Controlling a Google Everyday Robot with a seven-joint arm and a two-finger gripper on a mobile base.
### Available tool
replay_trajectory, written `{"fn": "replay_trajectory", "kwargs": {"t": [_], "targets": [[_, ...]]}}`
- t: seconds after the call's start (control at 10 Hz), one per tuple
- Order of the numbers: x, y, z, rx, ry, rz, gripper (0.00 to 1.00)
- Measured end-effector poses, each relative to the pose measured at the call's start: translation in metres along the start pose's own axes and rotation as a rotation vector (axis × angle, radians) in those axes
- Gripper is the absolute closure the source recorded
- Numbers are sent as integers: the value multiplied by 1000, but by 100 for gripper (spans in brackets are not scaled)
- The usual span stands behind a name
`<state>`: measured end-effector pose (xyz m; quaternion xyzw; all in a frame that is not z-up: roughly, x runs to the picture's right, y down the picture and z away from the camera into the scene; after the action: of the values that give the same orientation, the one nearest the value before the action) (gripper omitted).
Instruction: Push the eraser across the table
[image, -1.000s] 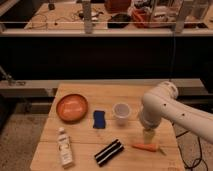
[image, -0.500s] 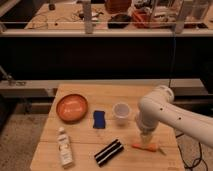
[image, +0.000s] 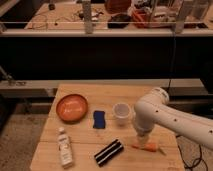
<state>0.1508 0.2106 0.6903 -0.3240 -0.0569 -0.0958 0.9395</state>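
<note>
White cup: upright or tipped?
Upright: the cup shows its open rim facing up. End effector hangs near it, just over the orange object.

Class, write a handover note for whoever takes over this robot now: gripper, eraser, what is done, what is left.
Gripper: low over the table's right front, just above an orange object.
Eraser: black, near the front edge, left of the gripper, apart from it.
Done: no contact with the eraser yet.
Left: bring the gripper beside the eraser and push it across the table.
</note>
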Motion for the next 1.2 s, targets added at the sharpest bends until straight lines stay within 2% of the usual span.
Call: {"fn": "replay_trajectory", "kwargs": {"t": [0.2,0.3,0.5,0.6,0.7,0.9,1.1,1.2], "targets": [[-5,0,4,-1,-4,-12,57],[-6,0,6,-2,-7,-15,60],[-7,0,12,-4,-18,-15,79],[-7,1,23,-7,-30,-18,91],[-5,2,32,-8,-36,-21,96],[-3,6,49,-19,-54,-30,98],[-5,7,52,-26,-66,-35,98],[-4,10,61,-38,-70,-35,98]]}}
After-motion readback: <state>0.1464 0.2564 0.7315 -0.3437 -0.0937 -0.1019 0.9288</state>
